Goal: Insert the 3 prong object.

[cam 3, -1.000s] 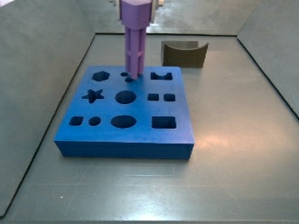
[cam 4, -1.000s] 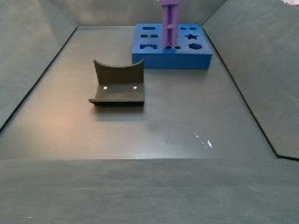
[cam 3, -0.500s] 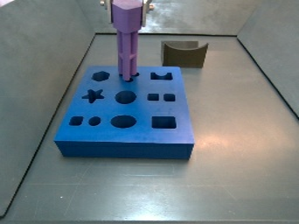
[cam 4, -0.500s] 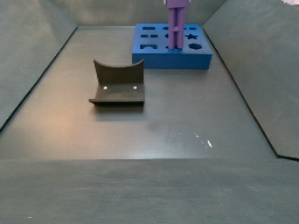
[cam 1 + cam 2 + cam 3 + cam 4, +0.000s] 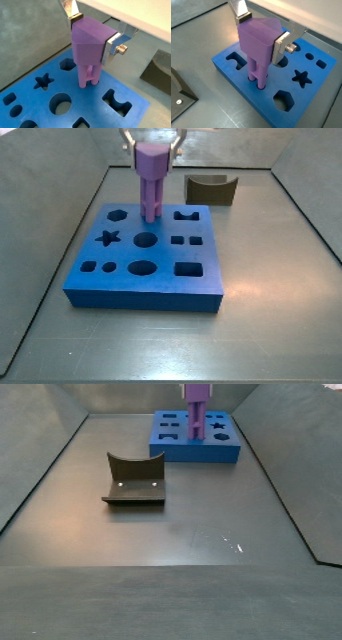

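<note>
Wrist views: claw [image 5: 93, 36] pinching 3 prong object [image 5: 89, 52] upright, lower end at hole in blue block [image 5: 40, 102]. Side views: 3 prong object [image 5: 150, 188] standing over block's far rows; dark brown curved block [image 5: 134, 480] well apart on counter [image 5: 174, 524].

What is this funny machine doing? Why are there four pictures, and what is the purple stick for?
It is a robot arm with a pincer at its end, made of two flat silver fingers. Right now the pincer is shut on a purple peg, holding it upright over a blue block.

The blue block has holes cut in shapes, like a star and a circle. It is like your shape-sorting toy: the peg must go into the hole that fits it. The peg's tip is right at the block's top.

Two pictures come from cameras on the robot's wrist, so they look close up. Two come from cameras beside the table, looking from farther away.

A dark curved block also lies on the grey floor, untouched.
</note>
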